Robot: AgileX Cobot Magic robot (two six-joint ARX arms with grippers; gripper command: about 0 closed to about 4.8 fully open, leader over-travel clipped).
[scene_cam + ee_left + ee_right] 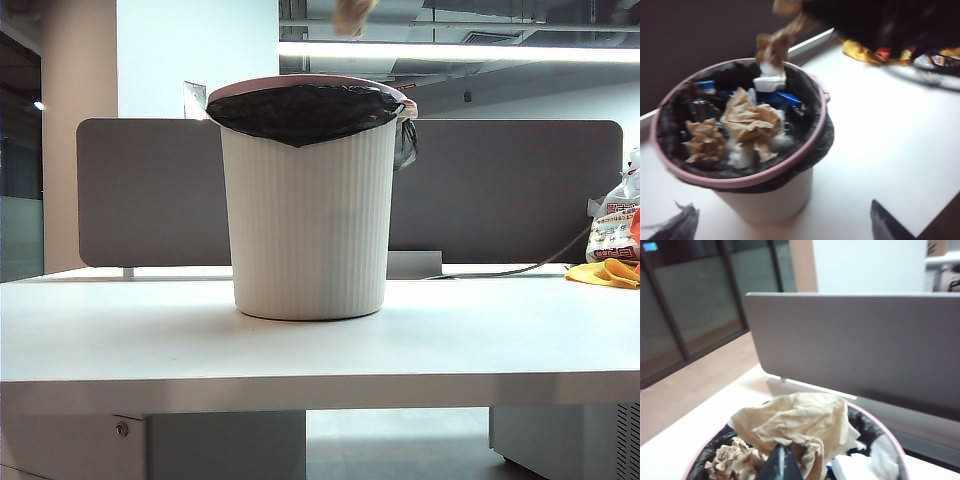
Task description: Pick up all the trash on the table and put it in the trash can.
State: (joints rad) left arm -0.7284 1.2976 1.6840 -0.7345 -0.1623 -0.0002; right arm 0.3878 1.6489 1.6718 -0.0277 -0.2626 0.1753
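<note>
The left gripper (780,225) is being held spread wide and empty, beside the trash can (308,210), which is being seen standing mid-table (320,360). Two crumpled paper wads (705,142) (750,122) are being kept inside its black liner. The right gripper (782,465) is being kept clenched on a third wad (800,422) above the can's pink rim.

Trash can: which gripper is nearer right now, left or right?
Right. The right gripper, shut on a paper wad, hangs over the trash can opening. The left gripper, open and empty, sits back beside it.
</note>
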